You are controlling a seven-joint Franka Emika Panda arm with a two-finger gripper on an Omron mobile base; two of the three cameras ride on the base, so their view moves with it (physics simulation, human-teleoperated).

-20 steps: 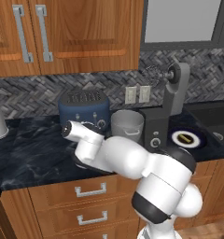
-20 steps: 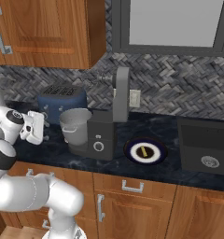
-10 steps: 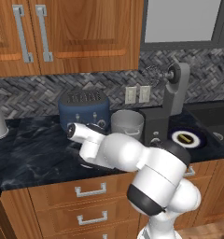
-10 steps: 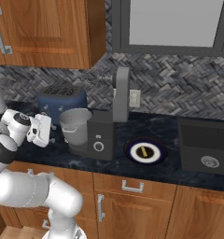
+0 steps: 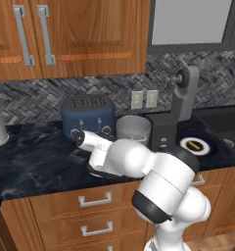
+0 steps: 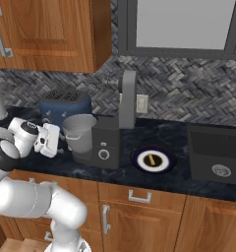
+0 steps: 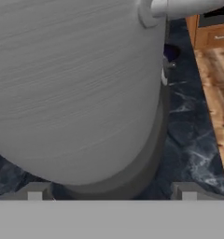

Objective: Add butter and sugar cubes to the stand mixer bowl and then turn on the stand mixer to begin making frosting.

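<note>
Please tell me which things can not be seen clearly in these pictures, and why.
- Inside of the stand mixer bowl: in both base views the angle is too low to look over its rim; in the hand view its wall is too close.
- Sugar cubes: too small to find on the dark counter.
- Claw: in the left base view the arm's own white body hides it.
- Yellowish stick on the blue plate: too small to confirm as butter.

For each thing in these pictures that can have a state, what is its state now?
hand: open, holding nothing, beside the bowl.
stand mixer: head tilted up, whisk out of the bowl.
stand mixer bowl: upright on the mixer base.
butter: lying on the plate.
plate: flat on the counter.
</note>
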